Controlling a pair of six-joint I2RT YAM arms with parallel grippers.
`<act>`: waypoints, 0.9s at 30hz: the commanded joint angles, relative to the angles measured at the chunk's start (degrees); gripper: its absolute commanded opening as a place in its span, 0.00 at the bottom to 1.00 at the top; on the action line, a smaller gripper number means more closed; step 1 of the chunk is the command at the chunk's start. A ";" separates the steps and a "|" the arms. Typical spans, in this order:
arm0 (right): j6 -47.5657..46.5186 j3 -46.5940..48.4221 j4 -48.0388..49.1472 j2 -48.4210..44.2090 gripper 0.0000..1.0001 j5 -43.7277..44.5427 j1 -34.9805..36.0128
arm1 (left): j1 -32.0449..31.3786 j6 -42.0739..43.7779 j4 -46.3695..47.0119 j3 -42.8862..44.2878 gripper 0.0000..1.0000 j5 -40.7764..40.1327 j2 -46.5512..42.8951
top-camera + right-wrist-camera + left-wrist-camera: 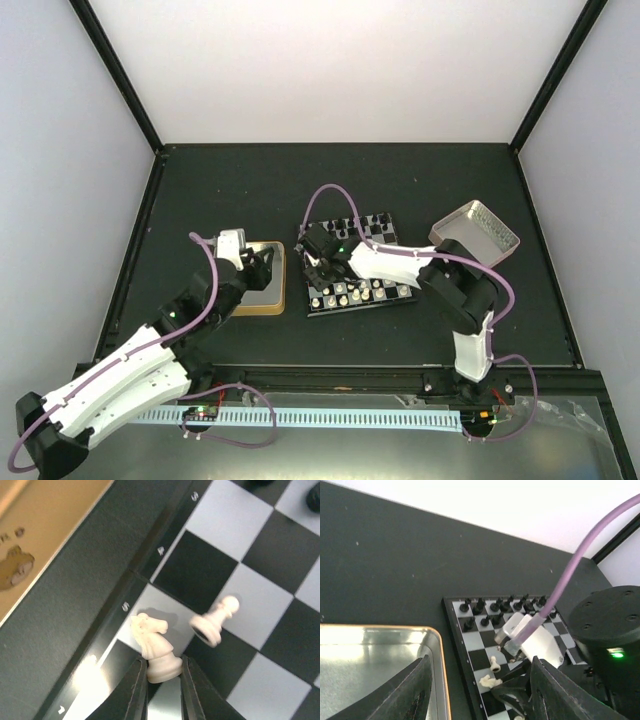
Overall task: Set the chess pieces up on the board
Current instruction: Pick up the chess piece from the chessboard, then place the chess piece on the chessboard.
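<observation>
While the right gripper (163,664) pinches the base of a cream knight (154,642) between its two dark fingers at the lower centre of the right wrist view, the left gripper (480,677) hangs with its jaws wide apart and nothing between them. The knight lies tipped over, its head over a pale square at the edge of the board (200,570), hard against the numbered rim. Just beside it, but apart from it, a cream pawn (214,622) lies tipped on its side. The step in hand looks like picking up the knight to carry it to its home square. The next move would call for a straight lift that clears the fallen pawn, then an upright placing among the other cream pieces (355,293), which line the lower edge of the board in the top view. The pawn will probably need righting afterwards. Black pieces (500,605) already stand in two rows along the board's far edge. The left gripper hovers over the gold-rimmed tin tray (437,645) at the lower left of the left wrist view; the part of its shiny floor that shows holds no pieces. A second, silver tray (497,232) sits tilted at the upper right of the board in the top view, and its contents cannot be made out.
</observation>
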 commanded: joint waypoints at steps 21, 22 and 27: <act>1.36 -27.60 33.30 -32.80 0.16 -7.89 0.25 | 11.06 -5.91 15.59 0.84 0.70 44.53 13.35; 1.37 -27.97 33.45 -33.61 0.16 -8.39 0.25 | 11.16 -5.94 16.40 1.02 0.70 46.19 13.77; 1.42 -28.73 33.99 -36.39 0.16 -10.05 0.25 | 11.35 -3.98 15.01 4.08 0.67 52.00 17.00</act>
